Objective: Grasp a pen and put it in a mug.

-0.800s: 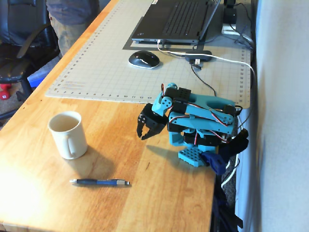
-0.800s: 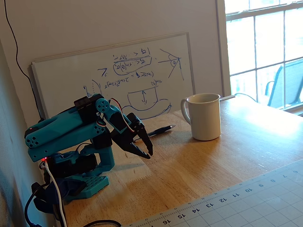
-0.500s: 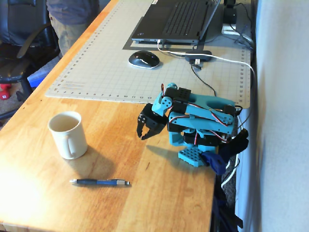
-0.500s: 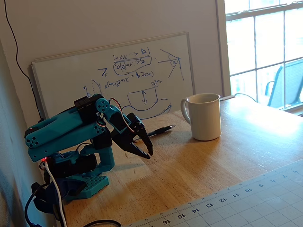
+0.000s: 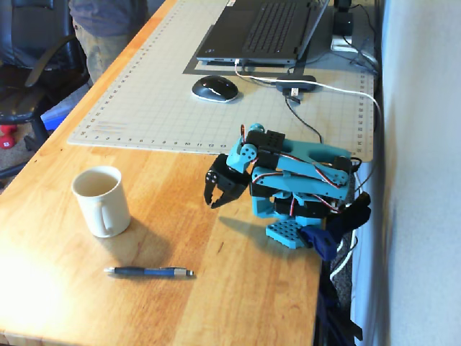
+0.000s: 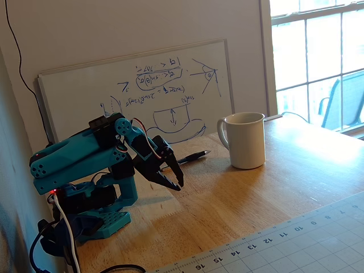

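Observation:
A white mug (image 5: 101, 200) stands upright on the wooden table, left of the arm; it also shows in a fixed view (image 6: 244, 140) at the right. A dark blue pen (image 5: 148, 272) lies flat near the table's front edge, below and right of the mug; in the other fixed view (image 6: 190, 157) it lies behind the gripper by the whiteboard. The teal arm is folded low over its base. Its black gripper (image 5: 212, 202) (image 6: 177, 186) points down just above the table, tips together, holding nothing, well apart from both pen and mug.
A grey cutting mat (image 5: 166, 86) carries a black mouse (image 5: 214, 88) and a laptop (image 5: 263, 32) with cables (image 5: 338, 90). A whiteboard (image 6: 142, 91) leans on the wall behind the arm. The table's right edge (image 5: 320, 288) runs beside the arm's base.

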Controlling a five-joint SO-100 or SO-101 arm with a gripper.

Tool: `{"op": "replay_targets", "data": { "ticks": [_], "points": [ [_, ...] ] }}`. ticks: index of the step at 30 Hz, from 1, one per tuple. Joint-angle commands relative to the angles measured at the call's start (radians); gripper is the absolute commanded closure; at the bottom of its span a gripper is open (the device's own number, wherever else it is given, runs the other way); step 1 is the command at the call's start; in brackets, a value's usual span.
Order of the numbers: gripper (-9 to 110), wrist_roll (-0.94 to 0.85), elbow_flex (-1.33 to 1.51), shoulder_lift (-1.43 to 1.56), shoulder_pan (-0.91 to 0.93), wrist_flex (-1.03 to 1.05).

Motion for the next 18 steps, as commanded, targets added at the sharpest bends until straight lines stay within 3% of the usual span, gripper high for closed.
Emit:
{"op": "replay_targets", "data": {
  "ticks": [1, 10, 18],
  "points": [
    [100, 0.011, -0.172, -0.133, -0.005, -0.009],
    [99, 0.046, -0.538, -0.545, -0.005, 0.002],
    [97, 0.491, -0.738, -0.81, -0.071, 0.0]
  ]
}}
